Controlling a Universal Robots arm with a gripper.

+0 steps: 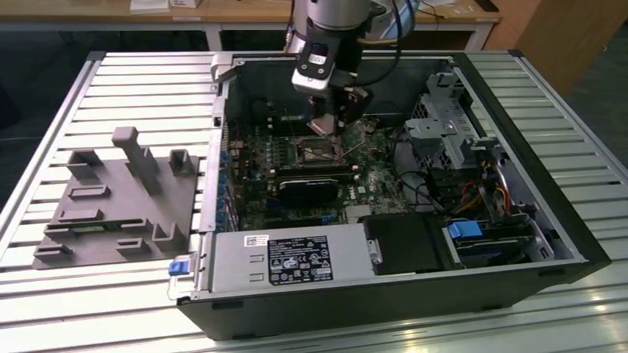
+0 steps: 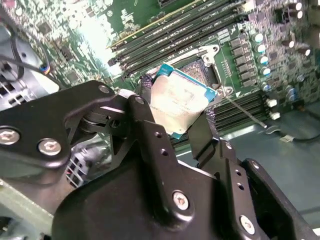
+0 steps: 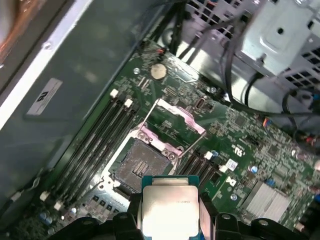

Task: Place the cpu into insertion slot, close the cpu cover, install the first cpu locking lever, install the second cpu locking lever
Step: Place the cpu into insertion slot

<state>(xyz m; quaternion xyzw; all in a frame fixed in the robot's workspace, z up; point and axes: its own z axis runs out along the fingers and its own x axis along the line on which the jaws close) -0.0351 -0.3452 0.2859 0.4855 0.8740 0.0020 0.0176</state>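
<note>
Nearest me, the grey power supply (image 1: 284, 257) fills the front edge of the open computer case (image 1: 579, 243), well this side of the insertion slot (image 3: 140, 167). Outside the case, off to the exterior view's left of the slot, a grey fixture (image 1: 118, 206) lies on the slatted tabletop (image 1: 137, 81).

Further in, a black heatsink block (image 1: 309, 190) sits on the motherboard (image 1: 378, 184), just on the near side of the slot. The slot itself lies bare, its dark pin field showing. The cpu cover (image 3: 190, 119) stands swung open at one edge of it, and long memory slots (image 3: 100, 140) run alongside. A thin metal rod (image 2: 245, 112) sticks out from one corner of the slot.

Right over the slot the arm (image 1: 334, 22) drops straight down into the case, wrist upright, the tool (image 1: 331, 125) pointing at the board. Its two black fingers (image 2: 150, 125) are clamped on opposite edges of the cpu (image 3: 169, 210), which hangs above the slot, clear of it, with its metal top facing up toward the wrist.
</note>
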